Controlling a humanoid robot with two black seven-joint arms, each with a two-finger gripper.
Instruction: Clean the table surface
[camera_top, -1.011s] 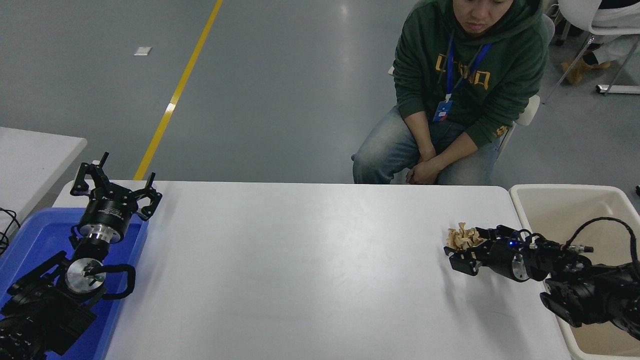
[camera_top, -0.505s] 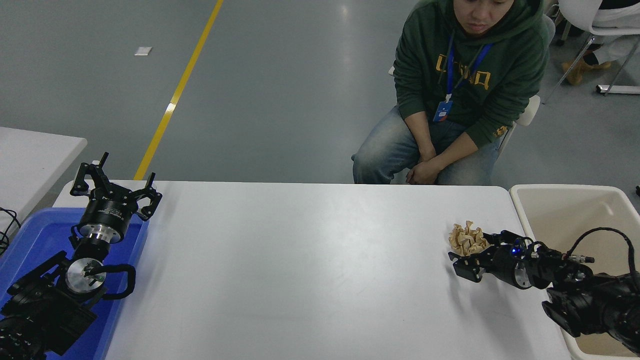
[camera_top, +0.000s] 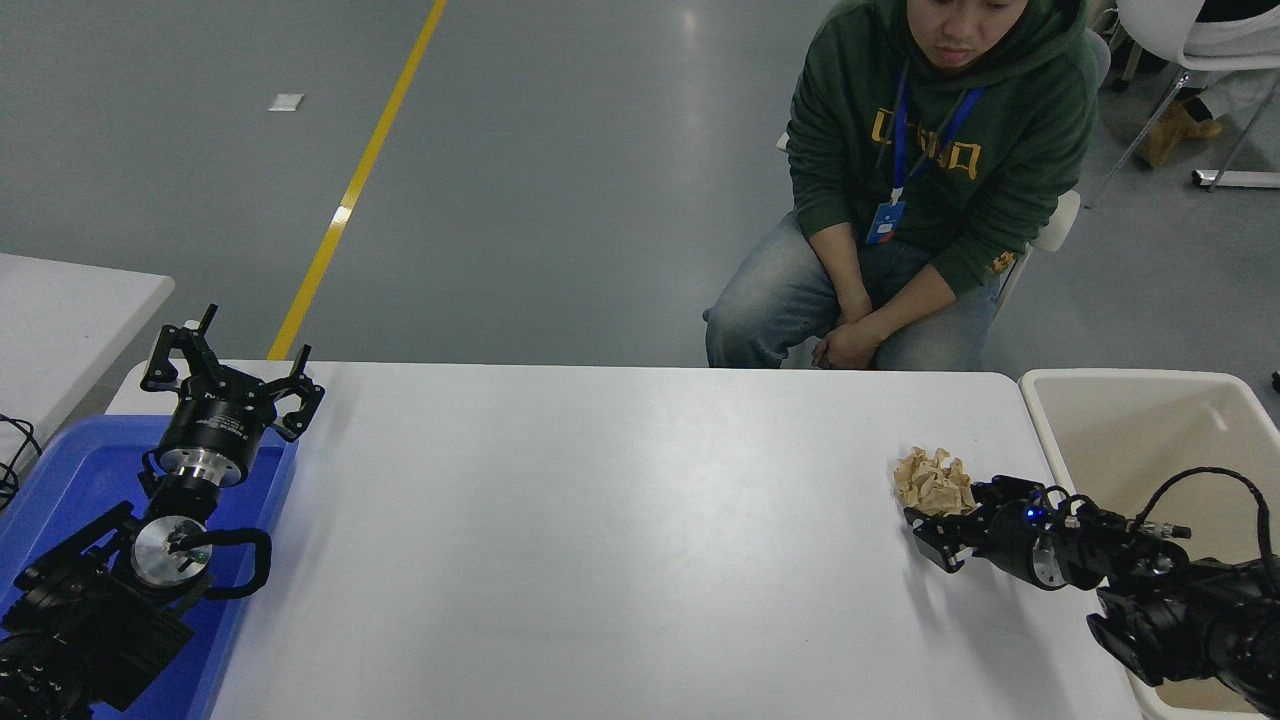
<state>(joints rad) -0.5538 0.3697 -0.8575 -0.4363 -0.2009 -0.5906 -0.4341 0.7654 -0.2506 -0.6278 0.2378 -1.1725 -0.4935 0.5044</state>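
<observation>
Black arms (camera_top: 1180, 600) with silver wrist discs, looped cables, blue LED.

a: bright, even light from overhead; see the pale glare streak on the floor (camera_top: 690, 60) near the top?

b: yes, and a soft sheen on the desk (camera_top: 600, 520), nothing blown out.

a: shadows are faint. a soft one lies under the right hand (camera_top: 940, 525), another beside the left hand (camera_top: 232, 380).

b: focus is sharp throughout, no motion blur. slight grain in the black arms, details there are hard to read.
</observation>
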